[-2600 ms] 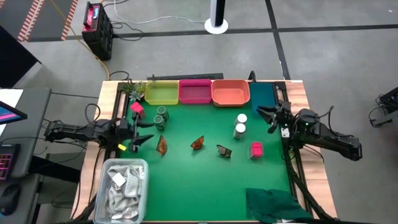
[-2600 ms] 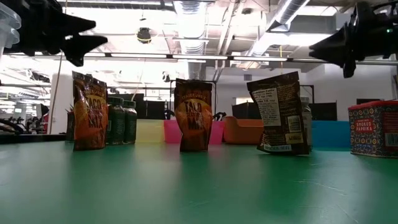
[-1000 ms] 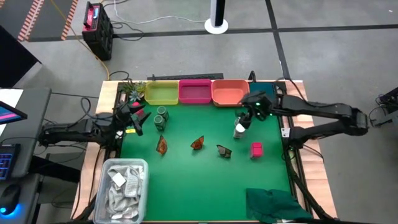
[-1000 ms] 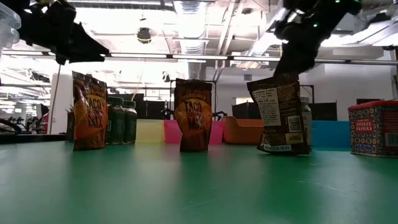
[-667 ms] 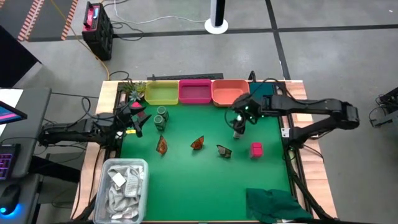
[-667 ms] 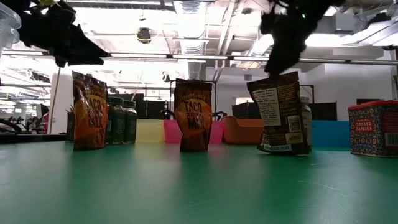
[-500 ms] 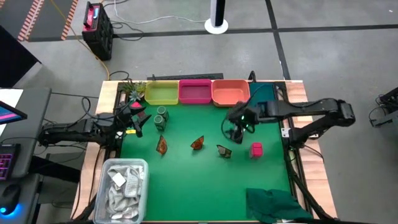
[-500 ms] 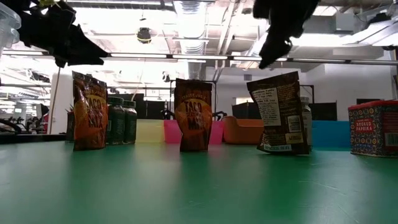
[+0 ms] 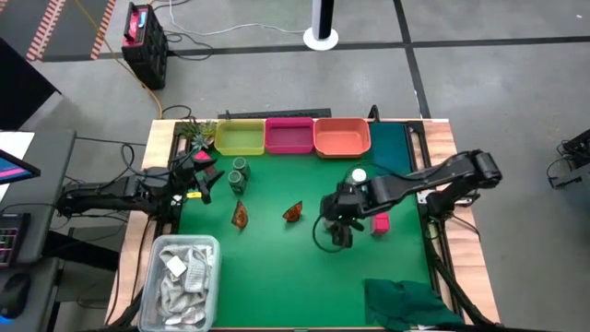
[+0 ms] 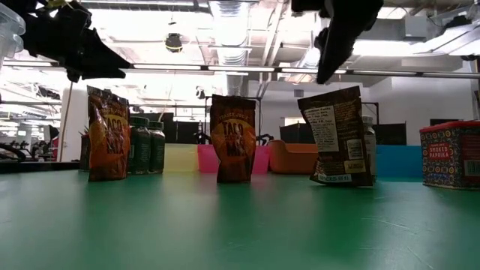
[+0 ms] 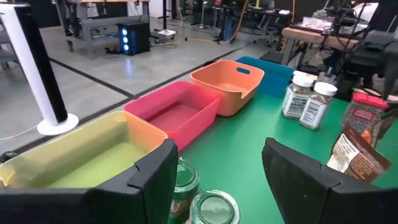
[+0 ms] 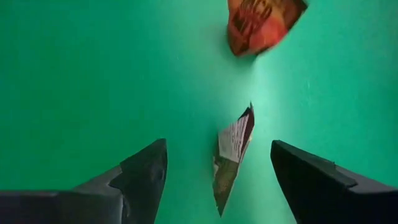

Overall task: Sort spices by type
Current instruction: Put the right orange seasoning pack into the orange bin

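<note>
My left gripper (image 9: 198, 175) waited at the table's left edge, fingers apart and empty, just beside the two dark green jars (image 9: 239, 172). My right gripper (image 9: 337, 228) hung directly above the rightmost packet (image 12: 231, 154), fingers spread wide and empty. The packet stood upright on the green mat (image 9: 277, 277), edge-on between the fingers, its thin top edge running along the gap rather than across it. I judged no wrist turn necessary before descending.

Desk (image 10: 225, 225) top smooth matt green; packets (image 10: 233, 139) glossy film; trays (image 11: 186, 112) smooth plastic; jars (image 11: 308, 99) clear, white plastic caps
</note>
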Controlling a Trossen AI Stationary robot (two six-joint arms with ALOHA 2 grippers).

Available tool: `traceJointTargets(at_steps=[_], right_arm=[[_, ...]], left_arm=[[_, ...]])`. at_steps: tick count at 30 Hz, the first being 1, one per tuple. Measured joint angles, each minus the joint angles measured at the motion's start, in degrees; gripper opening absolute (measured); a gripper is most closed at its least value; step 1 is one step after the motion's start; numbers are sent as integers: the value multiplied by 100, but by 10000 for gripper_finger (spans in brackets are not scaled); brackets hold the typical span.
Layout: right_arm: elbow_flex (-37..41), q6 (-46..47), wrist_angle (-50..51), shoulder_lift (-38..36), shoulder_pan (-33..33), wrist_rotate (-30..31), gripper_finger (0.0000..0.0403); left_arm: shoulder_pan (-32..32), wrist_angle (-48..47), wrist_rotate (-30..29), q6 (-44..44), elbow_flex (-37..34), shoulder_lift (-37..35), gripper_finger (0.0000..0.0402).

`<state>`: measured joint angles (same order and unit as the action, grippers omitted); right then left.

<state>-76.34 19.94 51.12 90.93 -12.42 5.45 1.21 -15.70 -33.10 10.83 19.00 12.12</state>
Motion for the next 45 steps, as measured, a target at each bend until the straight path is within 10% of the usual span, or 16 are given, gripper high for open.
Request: traceJointTargets(at_steps=[13, 26, 45], right_arm=[[-321, -178, 738, 875, 250, 9, 250], [-321, -822, 737, 877, 493, -109, 18], [-1638, -2619, 1413, 867, 1713, 1427, 16]], left_arm=[[0, -42, 43, 55, 0, 0, 224], [0, -49, 43, -42, 0, 0, 224], [0, -270, 43, 131, 0, -2, 224]])
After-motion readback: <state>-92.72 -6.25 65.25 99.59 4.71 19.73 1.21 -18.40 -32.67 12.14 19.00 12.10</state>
